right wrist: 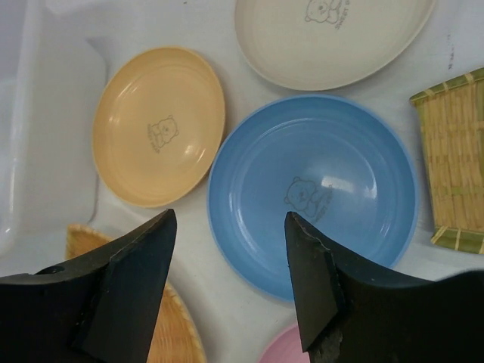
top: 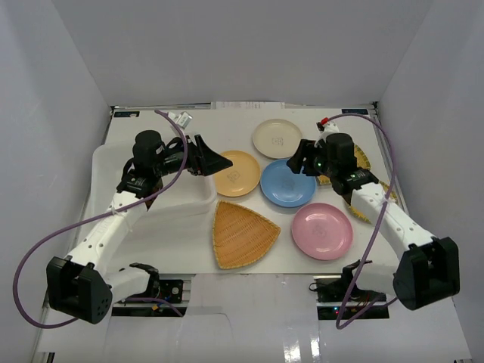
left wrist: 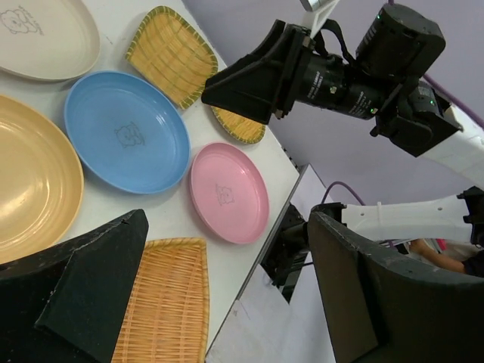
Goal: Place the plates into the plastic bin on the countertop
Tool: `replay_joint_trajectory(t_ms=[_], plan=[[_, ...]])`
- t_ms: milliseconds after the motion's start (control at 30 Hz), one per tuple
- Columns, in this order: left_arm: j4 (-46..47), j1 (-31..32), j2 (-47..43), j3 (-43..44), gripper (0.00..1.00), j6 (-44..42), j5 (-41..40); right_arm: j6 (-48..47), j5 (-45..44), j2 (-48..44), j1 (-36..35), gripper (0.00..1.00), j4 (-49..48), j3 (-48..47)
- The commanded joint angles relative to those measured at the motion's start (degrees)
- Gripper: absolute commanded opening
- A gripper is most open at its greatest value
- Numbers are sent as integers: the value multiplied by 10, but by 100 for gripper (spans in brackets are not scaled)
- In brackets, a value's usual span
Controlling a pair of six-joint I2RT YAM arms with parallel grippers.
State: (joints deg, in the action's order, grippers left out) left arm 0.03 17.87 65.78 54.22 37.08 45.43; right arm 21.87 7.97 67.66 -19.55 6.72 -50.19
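Left claw: fingers spread wide, nothing between them. It is held in the air at the right-hand rim of the plastic bin, beside the left edge of the yellow-orange plate.

Right claw: fingers spread, nothing gripped. It is held above the blue plate, which shows between the two fingers in the right wrist view.

Plates: all seven lie on the bench, outside the bin.
- The cream plate is farthest back.
- The yellow-orange and blue plates sit side by side in front of it, close together.
- The pink plate is nearest the right arm's base.
- One fan-shaped wicker dish lies at the near edge, between the bin and the pink plate.
- Two further wicker dishes lie at the right side, partly covered by the right arm in the overhead view.

The bin occupies the left part of the bench, under the left arm.
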Motion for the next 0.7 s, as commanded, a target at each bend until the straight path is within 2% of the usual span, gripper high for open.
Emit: replay_joint_trajectory(t_ms=[0, 67, 133, 167, 233, 267, 333, 367, 433, 500, 600, 667], plan=[[-24, 1, -11, 7, 98, -28, -17, -51, -116, 73, -20, 65, 25, -60], [-34, 1, -8, 9, 98, -30, -20, -66, -158, 113, -32, 64, 35, -106], [-34, 1, -9, 9, 98, -30, -24, -96, -179, 178, -34, 54, 43, -164], [-35, 1, -8, 10, 98, -32, -28, -108, -191, 204, -33, 54, 61, -189], [-46, 2, 3, 21, 98, -33, -32, -160, -159, 282, -36, 49, 75, -277], [-49, 5, 8, 26, 98, -34, -32, -182, -111, 310, -41, 49, 80, -307], [-63, 18, 23, 42, 92, -42, -42, -245, -101, 391, -59, 53, 110, -373], [-73, 25, 25, 48, 90, -49, -53, -266, -89, 421, -65, 55, 130, -448], [-106, 45, 32, 67, 83, -75, -104, -301, -91, 498, -73, 59, 174, -517], [-118, 53, 33, 75, 80, -84, -133, -314, -62, 564, -79, 58, 201, -609], [-136, 63, 34, 83, 77, -97, -155, -319, -60, 631, -83, 59, 230, -693], [-151, 69, 30, 88, 75, -111, -181, -322, -54, 652, -88, 58, 239, -713]])
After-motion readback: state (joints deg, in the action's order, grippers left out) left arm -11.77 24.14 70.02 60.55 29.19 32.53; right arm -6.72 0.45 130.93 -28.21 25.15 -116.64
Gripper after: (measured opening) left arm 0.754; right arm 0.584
